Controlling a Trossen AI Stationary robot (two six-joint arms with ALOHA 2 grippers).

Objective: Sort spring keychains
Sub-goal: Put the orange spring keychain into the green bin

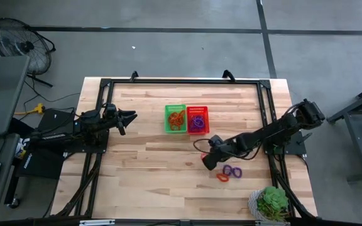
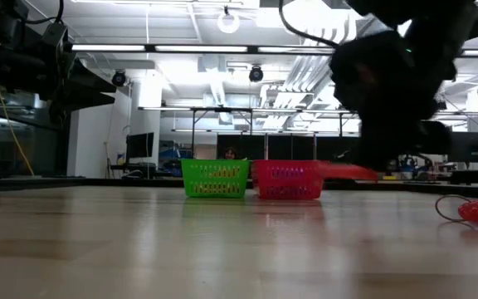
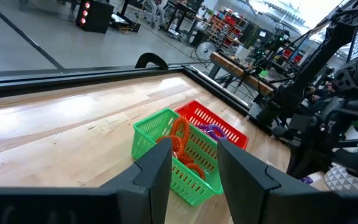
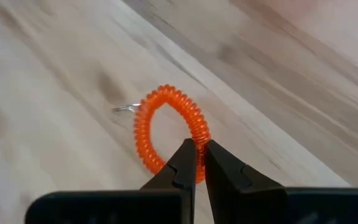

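My right gripper (image 1: 207,163) hangs over the table's near right part, shut on an orange spring keychain (image 4: 166,130) that also shows under it in the low view (image 2: 351,172). Beside it on the table lie another orange keychain (image 1: 222,176) and two purple ones (image 1: 232,170). A green basket (image 1: 175,118) holds orange keychains and a red basket (image 1: 198,119) holds purple ones. My left gripper (image 1: 131,118) waits open at the table's left, level, pointing toward the baskets. My right gripper pinches the orange keychain's coil (image 4: 199,144) at one spot on the loop between its two fingertips, which lie across the coil. The fingers slant down from the table's right. The loop stands out beyond the fingertips, its small metal ring (image 4: 123,107) at the far side, clear of the table.
The two baskets stand side by side at the table's middle far part. A potted green plant (image 1: 270,202) sits at the near right corner. A black frame (image 1: 187,80) runs along the table's far edge and sides.
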